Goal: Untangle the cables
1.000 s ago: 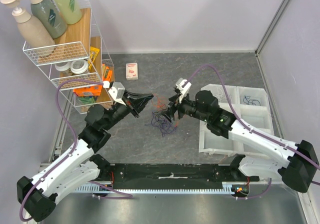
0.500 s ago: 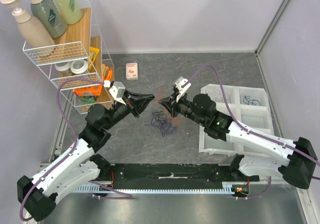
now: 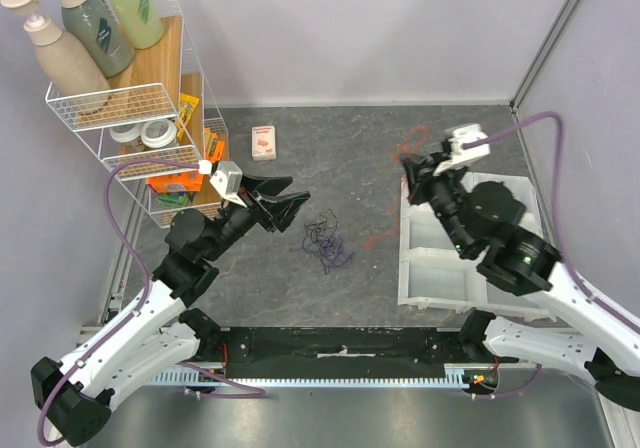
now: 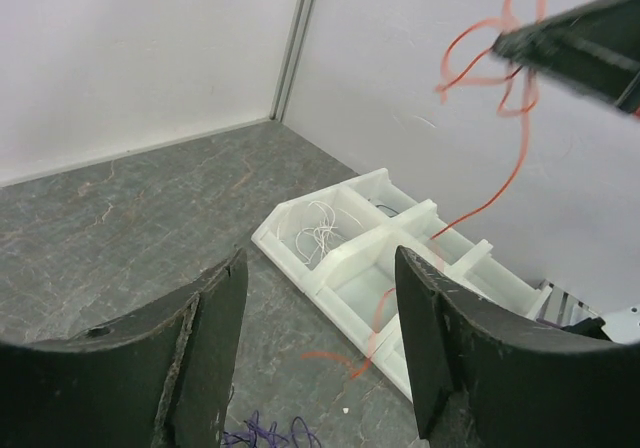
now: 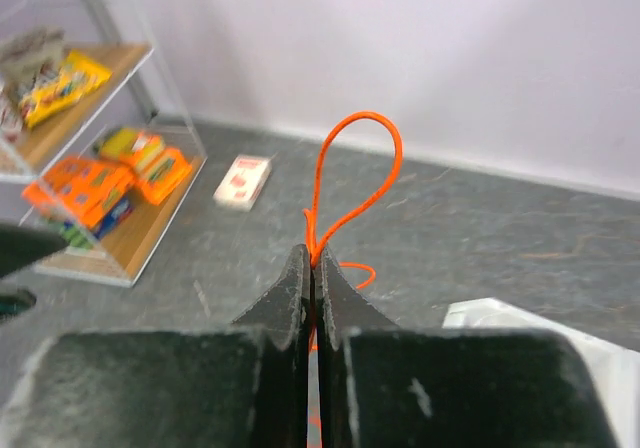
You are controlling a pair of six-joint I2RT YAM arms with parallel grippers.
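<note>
from above, the left tool [image 3: 293,196] sits a little left of the frame's centre, its jaws spread wide with nothing between them. just right of and below it, a small tangle of purple and dark blue cables [image 3: 325,244] lies on the grey worktop [image 3: 330,148]. the right tool [image 3: 408,168] is up in the right half, raised over the far left corner of the white tray [image 3: 430,268]. it grips the orange-red cable [image 3: 383,235], which curls in loops above the tool and trails down and left to the worktop, just beside the tray's left wall. a wire rack [image 3: 130,118] of bottles and packets fills the upper left, with a small box [image 3: 264,141] on the worktop near it.

the left wrist view looks out between two wide-apart black fingers [image 4: 210,338], empty. the right tool [image 4: 505,43] juts in at the upper right, and the orange-red cable [image 4: 500,183] hangs from it in loops, then runs down to the worktop in front of the tray [image 4: 350,258]. one compartment holds a white cable [image 4: 318,233]. purple strands [image 4: 265,433] peep in at the bottom edge.

in the right wrist view, the right tool [image 5: 312,263] is pinched tight on the orange-red cable [image 5: 385,133], a loop standing up above the fingertips. the box [image 5: 243,180] and rack [image 5: 90,168] sit blurred at the left.
</note>
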